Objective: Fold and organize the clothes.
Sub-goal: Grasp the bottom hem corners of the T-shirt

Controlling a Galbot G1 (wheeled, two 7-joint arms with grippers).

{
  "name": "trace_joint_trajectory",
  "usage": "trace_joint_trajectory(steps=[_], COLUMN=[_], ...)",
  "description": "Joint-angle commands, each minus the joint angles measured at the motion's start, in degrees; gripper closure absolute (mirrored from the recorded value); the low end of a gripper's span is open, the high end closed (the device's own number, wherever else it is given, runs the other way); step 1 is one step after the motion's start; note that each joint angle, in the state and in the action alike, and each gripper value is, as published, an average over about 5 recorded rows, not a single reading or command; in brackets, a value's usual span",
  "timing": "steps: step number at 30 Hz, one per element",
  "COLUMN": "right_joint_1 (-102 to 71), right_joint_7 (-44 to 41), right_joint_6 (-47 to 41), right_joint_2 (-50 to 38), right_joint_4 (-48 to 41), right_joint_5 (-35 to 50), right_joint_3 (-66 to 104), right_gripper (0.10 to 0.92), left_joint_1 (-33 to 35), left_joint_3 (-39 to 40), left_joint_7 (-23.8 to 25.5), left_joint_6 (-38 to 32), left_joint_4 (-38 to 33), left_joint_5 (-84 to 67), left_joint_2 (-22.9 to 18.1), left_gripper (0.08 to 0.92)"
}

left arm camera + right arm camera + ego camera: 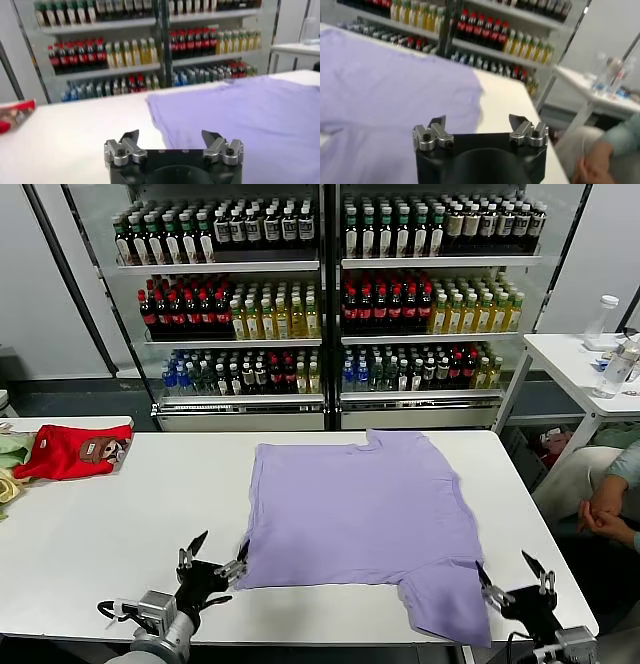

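A large lavender short-sleeved cotton T-shirt (365, 519) lies spread flat, plain side up, in the centre of the head view, on a wide white rectangular bench (90, 524). Its neckline points toward the right of the frame, and 1 sleeve hangs over the bench's near edge at the lower right. The cloth is mostly smooth, with faint creases.

The left gripper (212, 556) sits at the lower left of the frame, just beside the shirt's near left corner. Its 2 fingers (129, 138) are spread wide apart and hold nothing; neither tip touches the hem. The right gripper (516, 575) is at the lower right, just past the hanging sleeve, its 2 fingers (437, 123) likewise spread wide and empty.

At the far left edge of the frame lies a red garment with a small cartoon patch (72, 452), with pale green cloth (12, 446) beside it. Behind the bench, across the top of the frame, stand 2 glass-fronted coolers stocked with rows of bottled drinks (330, 294). A smaller white side table carrying clear plastic bottles (575, 359) is at the upper right, and a person's clasped hands (603, 514) show at the right edge.
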Motion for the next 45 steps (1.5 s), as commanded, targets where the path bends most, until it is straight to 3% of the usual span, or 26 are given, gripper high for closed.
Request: trace_joint_trajectory(steps=[1, 25, 29, 45], right_joint_1=[-3.81, 0.63, -0.34, 1.51], right_joint_7=[-0.82, 4.92, 5.19, 4.38], right_joint_6=[-0.97, -6.28, -6.39, -4.70], right_joint_2=[-0.46, -1.01, -1.03, -1.13], right_joint_4=[0.72, 0.32, 0.73, 0.02], right_joint_5=[3.22, 4.12, 4.42, 5.58], right_joint_3=[-1.31, -7.71, -7.90, -8.43], right_gripper=[0.203, 0.207, 0.284, 0.741], left_joint_1=[2.44, 0.12, 0.47, 1.12], left_joint_3=[3.00, 2.70, 2.93, 2.88], left_joint_7=[-2.88, -5.51, -5.55, -5.07], left_joint_6=[6.10, 6.12, 6.10, 6.06], left_joint_4=[-1.82, 5.09, 4.48, 3.16], left_joint_5=[-3.05, 0.07, -0.05, -0.11], left_joint_2=[0.89, -1.97, -2.56, -3.12], left_gripper=[0.177, 0.178, 0.225, 0.683])
